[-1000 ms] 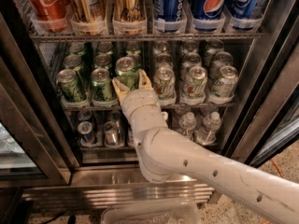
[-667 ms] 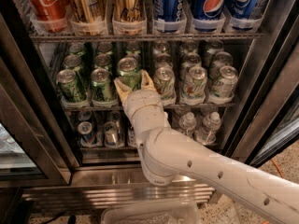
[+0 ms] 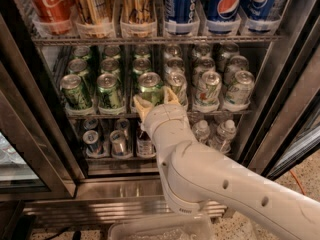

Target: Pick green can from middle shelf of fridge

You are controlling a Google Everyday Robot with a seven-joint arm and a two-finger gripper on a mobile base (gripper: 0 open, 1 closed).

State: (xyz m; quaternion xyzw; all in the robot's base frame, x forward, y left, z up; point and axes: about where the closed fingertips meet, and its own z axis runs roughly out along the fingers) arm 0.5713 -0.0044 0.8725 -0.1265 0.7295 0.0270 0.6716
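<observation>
The fridge [image 3: 46, 134] stands open in front of me. Its middle shelf [image 3: 215, 112] holds green cans on the left and whitish cans [image 3: 207, 88] on the right. My gripper [image 3: 154, 100] reaches in at the front of the third lane. Its two tan fingers [image 3: 138, 107] sit on either side of the front green can [image 3: 150, 85], shut on it. The can is upright and shifted right of its lane. Two more green cans [image 3: 75, 90] stand at the front of the lanes to its left, and others stand behind.
The rack above holds red [image 3: 49, 4], gold [image 3: 136, 4] and blue cans [image 3: 225, 3]. The rack below holds small silver-blue cans [image 3: 93, 141] and small bottles [image 3: 224, 133]. A glass door [image 3: 15, 166] stands at the left. A clear bin [image 3: 160, 230] lies below my arm.
The gripper and the green can between its fingers have moved together to the right and slightly toward me, while the neighbouring cans stayed in place.
</observation>
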